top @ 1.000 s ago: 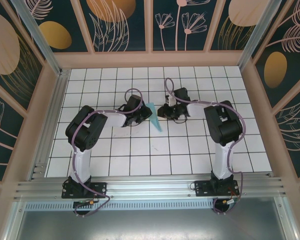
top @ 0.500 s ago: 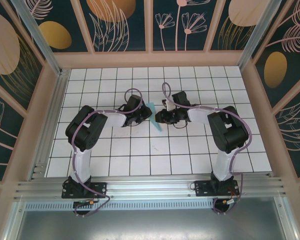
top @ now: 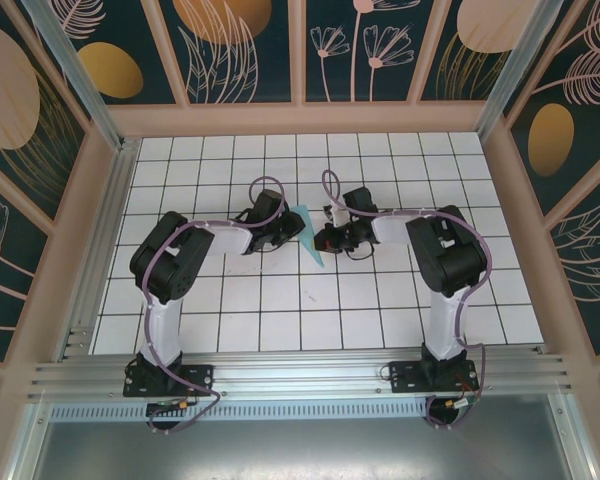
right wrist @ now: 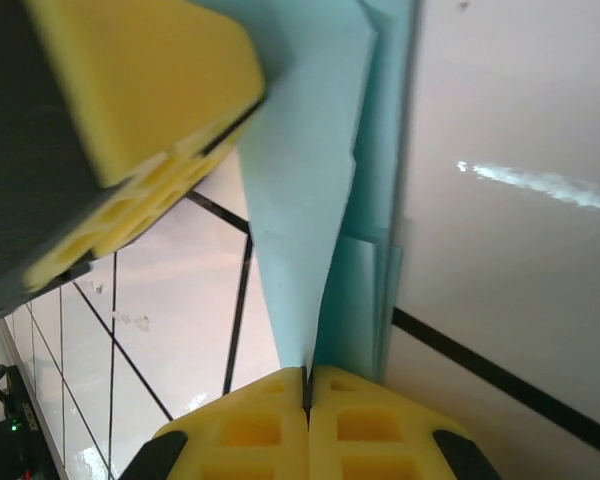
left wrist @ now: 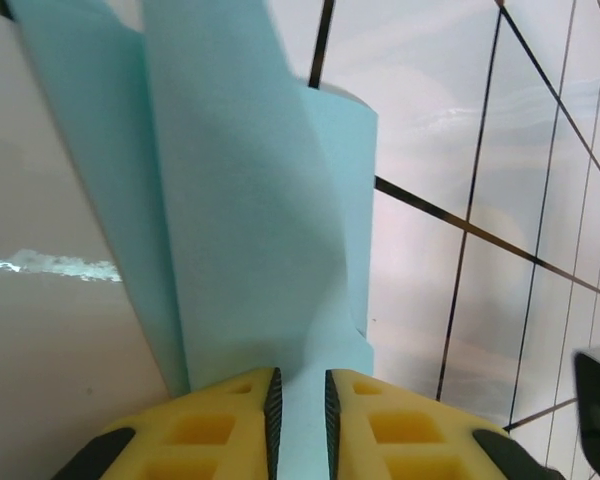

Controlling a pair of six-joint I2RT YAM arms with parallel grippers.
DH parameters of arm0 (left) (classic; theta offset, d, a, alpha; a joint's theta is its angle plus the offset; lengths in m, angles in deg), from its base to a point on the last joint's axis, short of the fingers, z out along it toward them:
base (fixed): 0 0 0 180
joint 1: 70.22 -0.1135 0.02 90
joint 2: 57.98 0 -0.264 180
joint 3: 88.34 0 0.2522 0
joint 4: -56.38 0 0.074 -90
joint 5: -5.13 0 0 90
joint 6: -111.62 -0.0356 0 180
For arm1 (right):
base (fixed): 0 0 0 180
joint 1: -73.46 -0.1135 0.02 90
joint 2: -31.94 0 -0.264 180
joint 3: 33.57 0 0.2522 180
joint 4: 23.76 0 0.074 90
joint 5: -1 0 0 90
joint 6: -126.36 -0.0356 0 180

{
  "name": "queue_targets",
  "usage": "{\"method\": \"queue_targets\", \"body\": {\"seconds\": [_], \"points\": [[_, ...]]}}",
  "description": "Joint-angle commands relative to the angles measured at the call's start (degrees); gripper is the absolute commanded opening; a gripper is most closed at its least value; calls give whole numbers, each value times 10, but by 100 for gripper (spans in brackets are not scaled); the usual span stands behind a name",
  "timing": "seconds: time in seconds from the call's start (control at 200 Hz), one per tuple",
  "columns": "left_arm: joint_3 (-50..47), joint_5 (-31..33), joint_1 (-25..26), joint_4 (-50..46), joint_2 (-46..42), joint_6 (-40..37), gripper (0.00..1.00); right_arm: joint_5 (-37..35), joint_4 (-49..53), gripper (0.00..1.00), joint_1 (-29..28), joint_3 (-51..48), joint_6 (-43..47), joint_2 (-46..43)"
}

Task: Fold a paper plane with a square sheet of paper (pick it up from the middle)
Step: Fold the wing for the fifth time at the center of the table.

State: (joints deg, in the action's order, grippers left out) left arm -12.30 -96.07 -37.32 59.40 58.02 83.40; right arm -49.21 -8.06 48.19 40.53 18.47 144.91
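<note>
Right fingers (right wrist: 260,425) first: pressed flat together now, after standing slightly apart a moment ago, and a thin flap of the paper plane (right wrist: 305,200) runs straight down into the seam between them. So the right gripper (right wrist: 307,392) has just bitten onto the paper. Over on the other side, the left fingers (left wrist: 235,420) stand a narrow slot apart with turquoise paper filling that slot, so the left gripper (left wrist: 298,410) is open over the plane, at the opposite edge. From the right wrist you can even see one yellow left finger (right wrist: 130,90) looming just beside the folded layers.

Out to the wide view: the right gripper (top: 324,238) has swung in from further back over the last second and now sits right against the plane (top: 306,220), facing the left gripper (top: 287,226). The sheet is already a slim pointed dart, held by the right gripper near the middle of the white grid table (top: 280,300), tip toward the arm bases. Whether the tip rests on the tiles, I cannot tell.

What it means, as I judge it: with only the right gripper holding the paper, the arms are set to open or press a wing. The folding looks late-stage, shaping and not first creases.
</note>
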Motion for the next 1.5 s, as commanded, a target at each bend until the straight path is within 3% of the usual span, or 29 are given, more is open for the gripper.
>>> {"method": "queue_targets", "body": {"seconds": [0.0, 0.305, 0.47, 0.711, 0.886, 1.496], "points": [[-18, -10, -1, 46, -40, -19, 27, 15, 18, 3, 6, 18, 9, 24], [-62, -75, 1, 144, -45, -6, 27, 18, 67, 3, 8, 43, 6, 68], [-62, -71, 9, 112, -44, -19, 26, 18, 71, 3, 10, 48, 0, 71], [-81, -92, 18, 105, -29, -7, 15, 12, 84, 2, 12, 58, -6, 77], [-69, -104, 23, 87, -11, -17, 16, 9, 94, 1, 12, 65, -9, 85], [-19, 23, 4, -49, 1, 18, 18, -17, 131, 1, 12, 65, 8, 98]]}}
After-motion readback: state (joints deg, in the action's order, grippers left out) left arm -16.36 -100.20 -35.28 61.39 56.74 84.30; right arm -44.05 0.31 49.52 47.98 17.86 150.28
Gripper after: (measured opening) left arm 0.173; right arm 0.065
